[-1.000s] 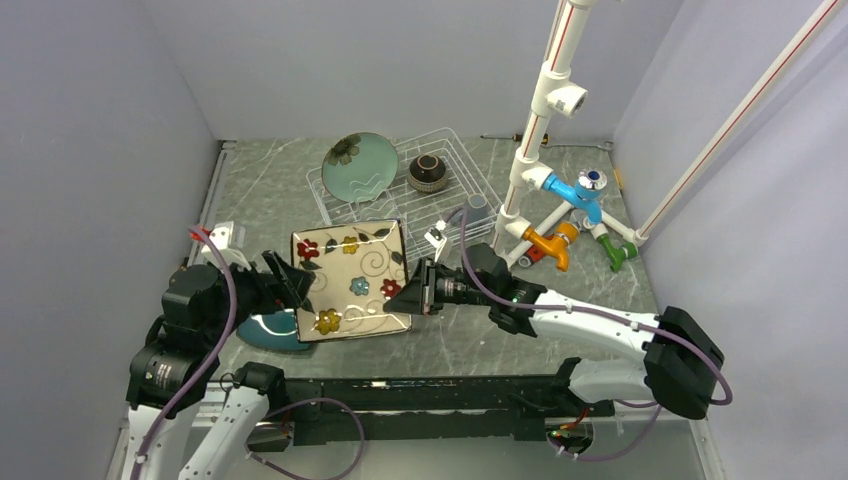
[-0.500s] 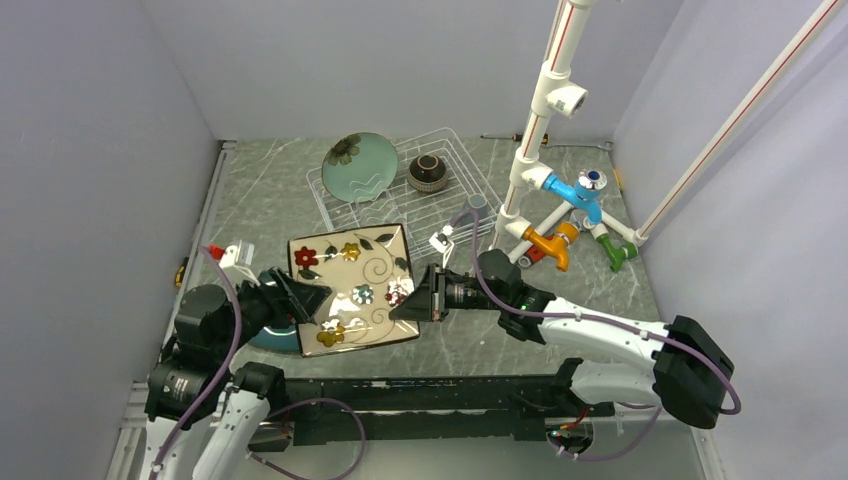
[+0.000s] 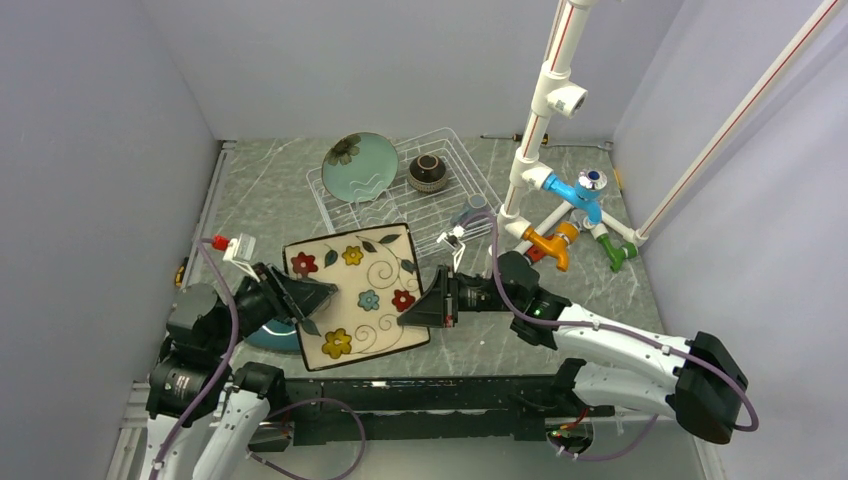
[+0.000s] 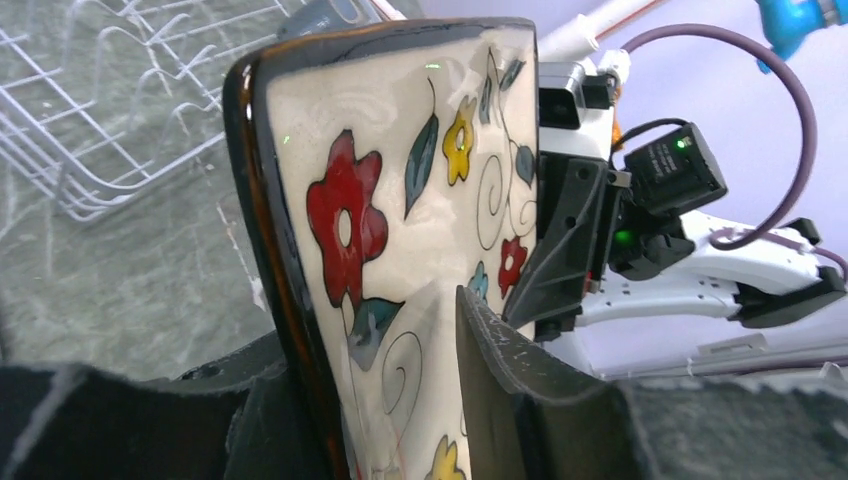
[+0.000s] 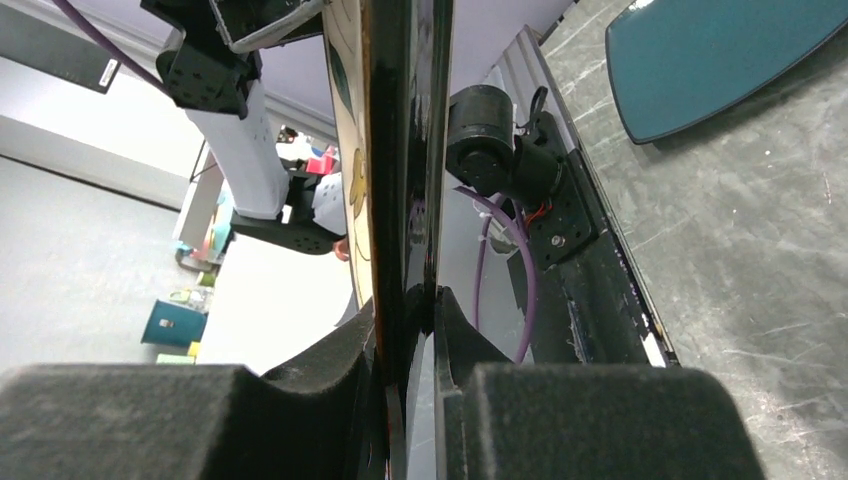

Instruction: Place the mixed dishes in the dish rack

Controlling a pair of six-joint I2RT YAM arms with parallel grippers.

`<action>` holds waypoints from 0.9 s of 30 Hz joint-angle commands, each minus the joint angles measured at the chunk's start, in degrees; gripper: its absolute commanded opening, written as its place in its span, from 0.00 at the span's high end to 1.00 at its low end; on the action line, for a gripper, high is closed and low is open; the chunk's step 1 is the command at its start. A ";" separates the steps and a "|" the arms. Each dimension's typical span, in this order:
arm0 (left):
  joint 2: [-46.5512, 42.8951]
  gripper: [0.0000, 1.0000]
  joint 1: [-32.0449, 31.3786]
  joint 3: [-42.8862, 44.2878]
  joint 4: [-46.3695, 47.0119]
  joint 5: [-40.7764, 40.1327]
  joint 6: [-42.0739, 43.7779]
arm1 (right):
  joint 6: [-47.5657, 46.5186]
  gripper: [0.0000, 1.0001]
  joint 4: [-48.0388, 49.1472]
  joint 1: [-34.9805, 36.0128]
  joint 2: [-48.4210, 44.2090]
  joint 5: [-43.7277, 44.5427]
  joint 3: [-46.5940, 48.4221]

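Where the right pincer (image 3: 428, 306) meets the right edge of the cream floral square plate (image 3: 358, 290), its wrist view shows both fingers pressed tight to the rim, one on each face. The left pincer (image 3: 303, 298) is still closing around the opposite edge. Held at one side, the plate is clear of the table (image 3: 260, 200), with its flowered face tilted upward. Judged purpose: shared support while it is turned on edge for the prongs. The dish rack (image 3: 395, 205) lies just beyond. It carries the pale green round plate (image 3: 360, 165), propped upright, and the brown bowl (image 3: 428, 172). The small grey mug (image 3: 471, 211) is at the rack's near right corner; inside or outside cannot be told. The dark teal square plate (image 5: 720, 60) lies flat on the table under the left arm, not yet loaded.
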 commanded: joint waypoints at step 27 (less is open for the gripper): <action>4.98 0.60 -0.15 9.11 2.18 15.26 4.03 | -2.76 1.00 11.34 -2.38 -9.78 -0.31 0.42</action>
